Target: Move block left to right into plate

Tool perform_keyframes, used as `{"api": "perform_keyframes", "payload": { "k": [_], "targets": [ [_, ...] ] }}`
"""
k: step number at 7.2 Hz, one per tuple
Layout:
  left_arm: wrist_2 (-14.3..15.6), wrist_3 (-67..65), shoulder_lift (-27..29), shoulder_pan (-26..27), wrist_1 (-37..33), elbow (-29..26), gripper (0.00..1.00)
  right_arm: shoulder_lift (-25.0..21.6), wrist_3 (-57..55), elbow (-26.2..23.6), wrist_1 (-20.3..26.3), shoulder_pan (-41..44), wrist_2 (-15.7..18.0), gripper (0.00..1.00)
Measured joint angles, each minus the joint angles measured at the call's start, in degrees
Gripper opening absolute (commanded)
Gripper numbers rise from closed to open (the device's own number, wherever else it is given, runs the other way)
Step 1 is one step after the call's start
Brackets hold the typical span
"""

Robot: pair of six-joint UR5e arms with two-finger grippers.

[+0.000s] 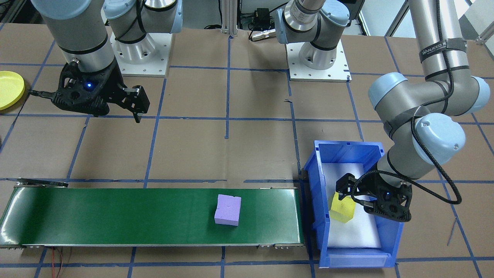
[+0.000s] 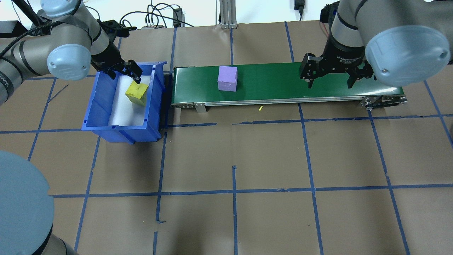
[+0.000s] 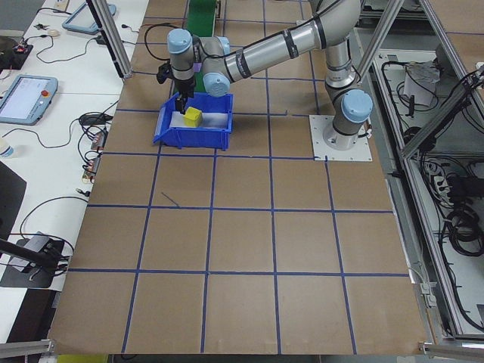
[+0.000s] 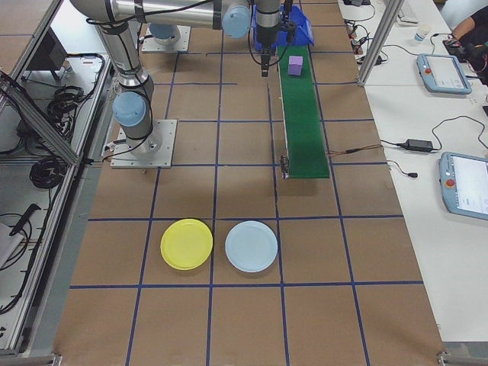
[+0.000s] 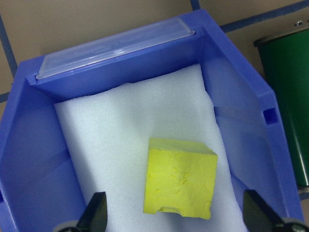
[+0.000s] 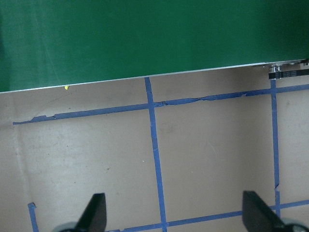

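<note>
I have the left claw (image 1: 346,190) hanging spread over the blue bin (image 1: 315,181) at the lower right of the front-facing view, its fingers on either side of the yellow block (image 5: 179,178) without touching it. In the left wrist view the block sits just below frame centre on the white foam (image 5: 106,145), turned slightly askew to the fingertips (image 5: 98,208) at the bottom corners.

As I judge it, the step in hand is the pick. I would rotate the wrist a little so the pads meet two flat faces squarely, centre the block in the gap, then come straight down. The bin wall on the right of that view looks near enough to catch a finger, though I cannot be sure of the clearance from this angle.

The purple block (image 1: 227,209) lies on the green conveyor (image 1: 115,216), right of centre in the front-facing view. The right claw (image 2: 331,76) hovers spread above the bare table beside the belt, holding nothing. The plate (image 4: 187,244) sits on the table (image 4: 244,320) at lower left of the right-side view, beside a pale blue plate (image 4: 251,246).
</note>
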State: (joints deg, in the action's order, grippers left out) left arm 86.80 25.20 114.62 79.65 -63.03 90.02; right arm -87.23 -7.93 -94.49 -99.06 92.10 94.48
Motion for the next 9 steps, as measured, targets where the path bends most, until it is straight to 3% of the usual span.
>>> {"api": "perform_keyframes", "payload": {
  "k": [3, 5, 6, 8, 9],
  "targets": [
    [-3.3, -0.3, 2.0, -0.9, 1.0, 2.1, 0.94, 0.6, 0.1, -0.9, -2.5, 0.0, 0.2, 1.00],
    [-4.3, -0.3, 2.9, -1.0, 1.6, 2.6, 0.91, 3.3, 0.3, -0.2, -7.6, -0.4, -0.3, 1.00],
    [-4.4, -0.3, 3.3, -1.2, 1.6, 2.7, 0.76, 6.2, 0.5, 1.3, -10.0, -1.0, -1.4, 1.00],
    [-4.6, -0.4, 3.7, -1.5, 1.6, 2.7, 0.25, 15.5, 1.8, 8.5, -11.6, -2.4, -5.9, 1.00],
    [-4.6, -0.4, 3.7, -1.6, 1.5, 2.7, 0.21, 20.5, 4.4, 12.9, -11.9, -3.4, -6.2, 1.00]
  ]
}}
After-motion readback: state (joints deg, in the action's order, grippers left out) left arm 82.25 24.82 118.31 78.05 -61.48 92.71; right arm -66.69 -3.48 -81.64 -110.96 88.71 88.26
